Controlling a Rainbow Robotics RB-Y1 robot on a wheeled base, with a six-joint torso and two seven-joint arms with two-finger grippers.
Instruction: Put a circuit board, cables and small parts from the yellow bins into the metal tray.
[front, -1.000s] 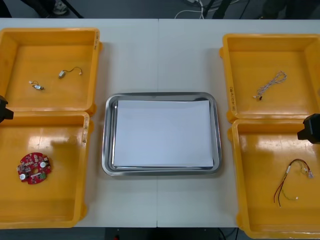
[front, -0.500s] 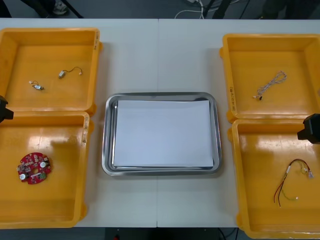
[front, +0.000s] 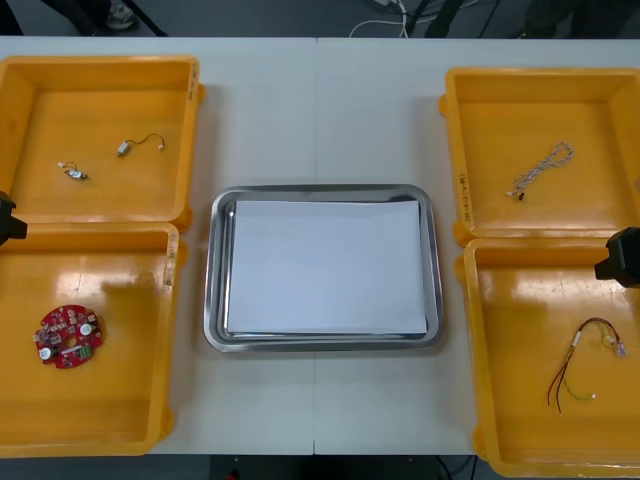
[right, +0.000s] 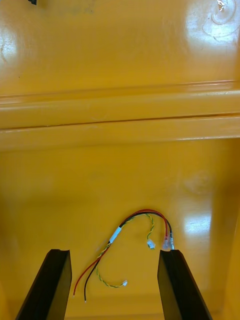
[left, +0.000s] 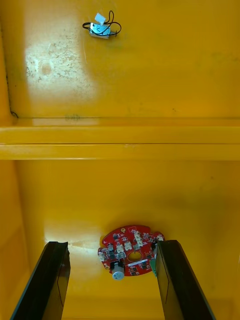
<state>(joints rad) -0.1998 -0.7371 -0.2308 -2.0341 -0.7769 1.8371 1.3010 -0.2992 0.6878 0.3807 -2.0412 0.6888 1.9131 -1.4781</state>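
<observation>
Table (front: 320, 110) strips beside the metal tray (front: 212, 280)

Four bins (front: 100, 100), one tray (front: 215, 270), one board (front: 68, 337)

Yellow bins (front: 100, 62): smooth plastic, glossy, with glare patches.
Metal tray (front: 213, 290): shiny polished metal rim; white matt liner, possibly paper.
Counter (front: 320, 110): pale, smooth, matt.
Red and yellow cable (right: 116, 232): smooth plastic-looking sheath.

Light table (front: 320, 110), seam down middle; dark floor (front: 250, 18) beyond.
</observation>
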